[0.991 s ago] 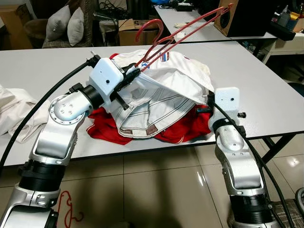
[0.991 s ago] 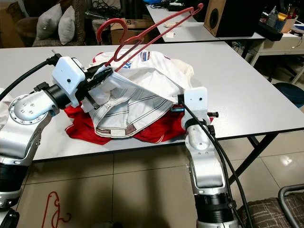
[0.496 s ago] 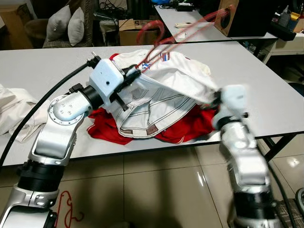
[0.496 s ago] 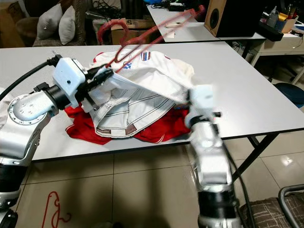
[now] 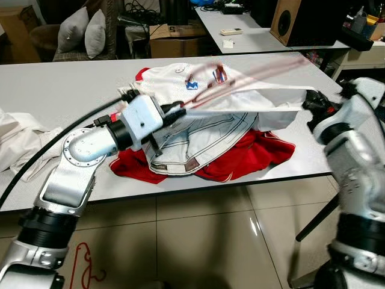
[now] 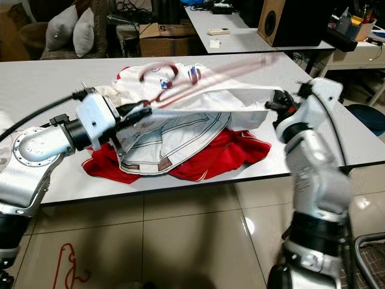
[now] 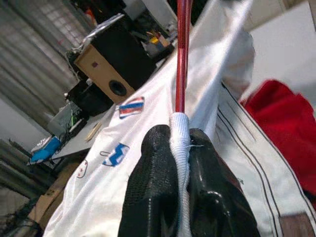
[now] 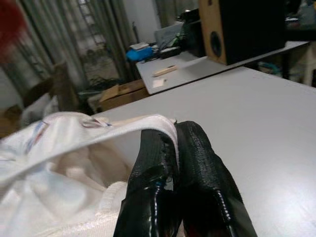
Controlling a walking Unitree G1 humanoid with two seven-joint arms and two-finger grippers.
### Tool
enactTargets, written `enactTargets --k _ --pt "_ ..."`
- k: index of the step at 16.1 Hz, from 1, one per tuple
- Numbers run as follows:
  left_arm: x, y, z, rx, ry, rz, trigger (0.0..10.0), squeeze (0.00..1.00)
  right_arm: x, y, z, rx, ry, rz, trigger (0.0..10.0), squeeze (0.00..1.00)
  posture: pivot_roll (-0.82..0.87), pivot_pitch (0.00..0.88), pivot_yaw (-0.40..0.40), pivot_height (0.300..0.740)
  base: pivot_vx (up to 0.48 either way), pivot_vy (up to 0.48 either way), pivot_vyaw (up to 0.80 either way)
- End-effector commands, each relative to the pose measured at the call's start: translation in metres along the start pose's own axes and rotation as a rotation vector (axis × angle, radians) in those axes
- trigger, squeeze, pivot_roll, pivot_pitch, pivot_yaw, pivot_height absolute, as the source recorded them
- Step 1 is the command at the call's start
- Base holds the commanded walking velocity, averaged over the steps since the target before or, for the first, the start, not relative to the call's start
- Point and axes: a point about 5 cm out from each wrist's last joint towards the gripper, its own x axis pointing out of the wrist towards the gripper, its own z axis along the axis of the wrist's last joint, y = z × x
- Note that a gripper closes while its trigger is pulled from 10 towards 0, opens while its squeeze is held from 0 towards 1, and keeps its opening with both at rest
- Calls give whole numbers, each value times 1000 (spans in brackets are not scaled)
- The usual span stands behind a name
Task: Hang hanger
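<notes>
White table (image 5: 54, 90) in a cluttered room; wooden speaker (image 5: 287, 21) on the table behind, cushions (image 5: 84, 31) at the far left, brown box (image 5: 174, 42) beyond the table edge.

Left gripper (image 7: 181, 148) clamped narrow on a white fabric edge together with the red hanger (image 7: 181, 59); hanger rod running straight out from between its fingers. Right gripper (image 8: 175, 148) pinched shut on the far hem of the white shirt (image 5: 240, 102); bare tabletop beyond its fingertips.

Just changed: right gripper swung out from the near table edge, up and away from the left gripper; white shirt's edge, already stretched between the two grippers, now pulled into a wider span; hanger, raised steeply above the left gripper a second ago, now tipped low along the stretched cloth and motion-blurred. Red garment (image 5: 264, 153) below the span, more exposed than before.

Meaning for the task, as judged: shirt being opened around the hanger; hanging itself not yet done.

Second red hanger (image 5: 84, 271) on the floor beneath the left arm.
</notes>
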Motion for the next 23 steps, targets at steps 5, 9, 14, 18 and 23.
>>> enactTargets --k 5,9,14,18,23 --pt "-6 -8 -16 97 110 -93 0 0 -3 -9 16 46 -11 9 0 0 -40 11 24 740 0 0 0" --pt "-9 2 -30 138 211 -43 0 0 -4 -7 19 46 -4 33 0 0 -43 11 29 740 0 0 0" --pt "-4 5 -32 185 266 -41 0 0 -7 4 21 35 5 90 0 0 -32 11 25 740 0 0 0" --pt "22 2 -16 206 232 -87 0 0 -9 46 24 27 13 242 0 0 -27 8 25 740 0 0 0" --pt "31 11 -8 195 242 -96 0 0 -22 81 39 18 -19 382 0 0 -25 0 38 740 0 0 0"
